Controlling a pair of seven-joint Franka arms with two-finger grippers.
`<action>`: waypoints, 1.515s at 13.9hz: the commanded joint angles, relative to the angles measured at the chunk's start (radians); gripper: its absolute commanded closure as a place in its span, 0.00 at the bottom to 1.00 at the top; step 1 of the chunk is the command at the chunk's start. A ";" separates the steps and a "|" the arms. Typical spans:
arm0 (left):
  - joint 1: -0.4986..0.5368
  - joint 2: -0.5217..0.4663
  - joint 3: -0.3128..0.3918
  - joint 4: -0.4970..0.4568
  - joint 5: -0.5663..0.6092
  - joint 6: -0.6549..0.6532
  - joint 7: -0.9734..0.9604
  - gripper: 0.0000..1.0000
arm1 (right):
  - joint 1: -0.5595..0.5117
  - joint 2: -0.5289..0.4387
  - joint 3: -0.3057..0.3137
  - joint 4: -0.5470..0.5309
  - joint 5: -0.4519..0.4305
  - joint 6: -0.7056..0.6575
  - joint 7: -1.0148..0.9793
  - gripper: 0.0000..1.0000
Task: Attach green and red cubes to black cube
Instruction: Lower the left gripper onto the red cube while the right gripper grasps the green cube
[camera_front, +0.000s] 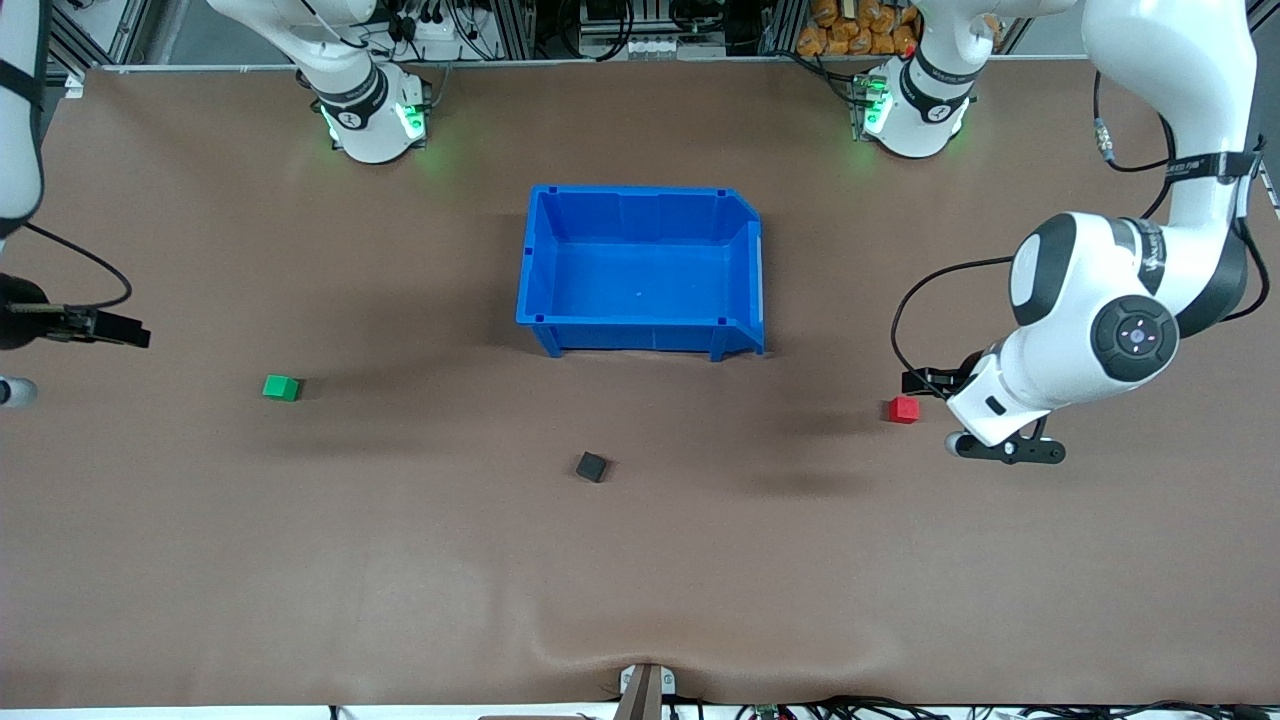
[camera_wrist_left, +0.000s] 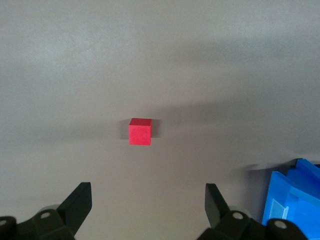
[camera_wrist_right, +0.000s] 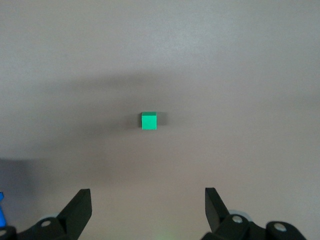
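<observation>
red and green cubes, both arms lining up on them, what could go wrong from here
The red cube and green cube are small against the open left gripper and right gripper, so a slightly off descent could nudge one away instead of gripping it. Both then go to the one black cube at mid-table, where the arms could crowd each other.

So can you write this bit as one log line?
left tool open, over red cube | right tool open, over green cube | black cube untouched

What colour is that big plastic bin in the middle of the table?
The open plastic bin is bright blue, clearest in the front view.
</observation>
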 joint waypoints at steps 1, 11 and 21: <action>-0.002 0.023 -0.001 0.001 0.017 0.016 -0.022 0.00 | -0.011 0.038 0.008 0.010 0.005 0.018 0.003 0.00; -0.002 0.127 -0.001 -0.005 0.021 0.142 -0.022 0.00 | -0.011 0.105 0.008 -0.028 0.008 0.116 0.003 0.00; 0.015 0.135 0.000 -0.251 0.125 0.487 -0.014 0.00 | -0.027 0.185 0.008 -0.074 0.013 0.197 0.005 0.00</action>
